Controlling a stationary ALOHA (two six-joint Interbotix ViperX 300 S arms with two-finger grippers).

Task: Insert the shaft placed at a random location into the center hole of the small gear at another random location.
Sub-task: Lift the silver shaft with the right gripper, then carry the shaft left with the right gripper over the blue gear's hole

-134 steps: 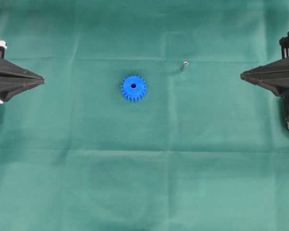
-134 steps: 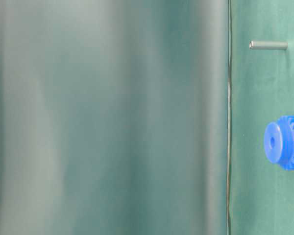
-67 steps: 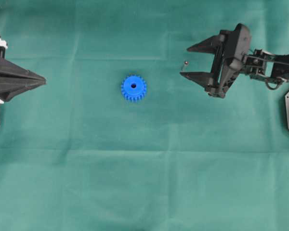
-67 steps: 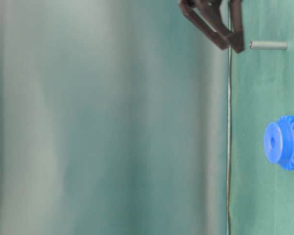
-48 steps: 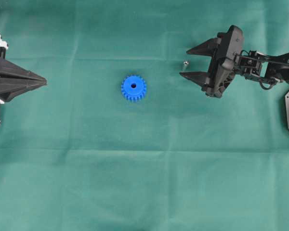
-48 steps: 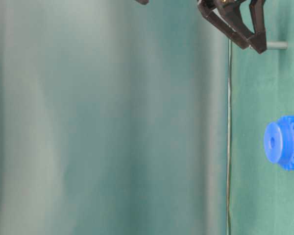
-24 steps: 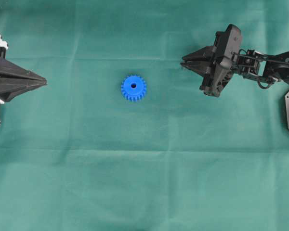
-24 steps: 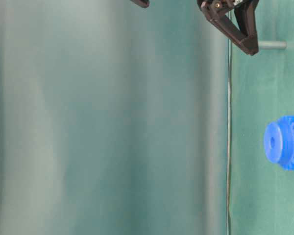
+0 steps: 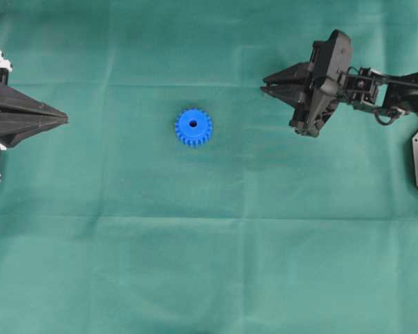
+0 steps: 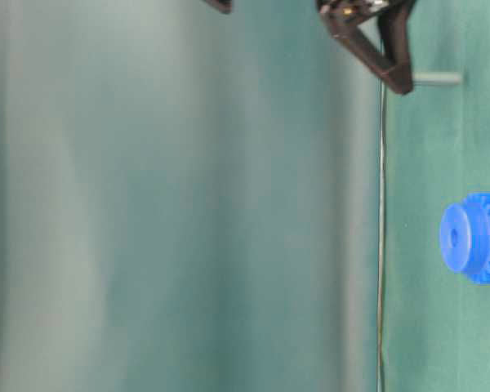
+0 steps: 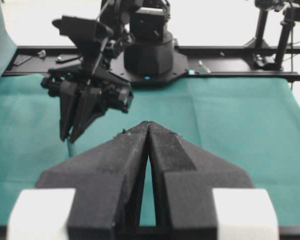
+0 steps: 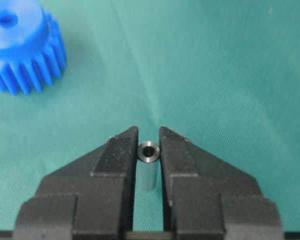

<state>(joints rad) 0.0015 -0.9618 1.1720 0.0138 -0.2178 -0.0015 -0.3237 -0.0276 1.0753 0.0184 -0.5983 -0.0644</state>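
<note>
The small gear (image 9: 193,127) lies flat on the green cloth, bright blue, with its center hole (image 9: 193,124) facing up. The right wrist view shows the small gear (image 12: 22,45) at the top left, well away from the jaws. My right gripper (image 12: 149,131) is shut on the shaft (image 12: 149,152), a short grey metal pin held upright between the fingertips. In the overhead view the right gripper (image 9: 265,85) is to the right of the gear and hides the shaft. From table level the shaft (image 10: 438,78) pokes out below the fingers (image 10: 396,80). My left gripper (image 9: 64,120) rests shut at the left edge.
Green cloth (image 9: 209,264) covers the whole table, with soft creases. The left gripper (image 11: 148,125) points across the cloth at the right arm's black base (image 11: 150,50) and a black rail at the far edge.
My right gripper came in from the right edge with jaws wide, closed on the shaft, and has now raised it slightly off the cloth. The gear and the left arm have not moved.
</note>
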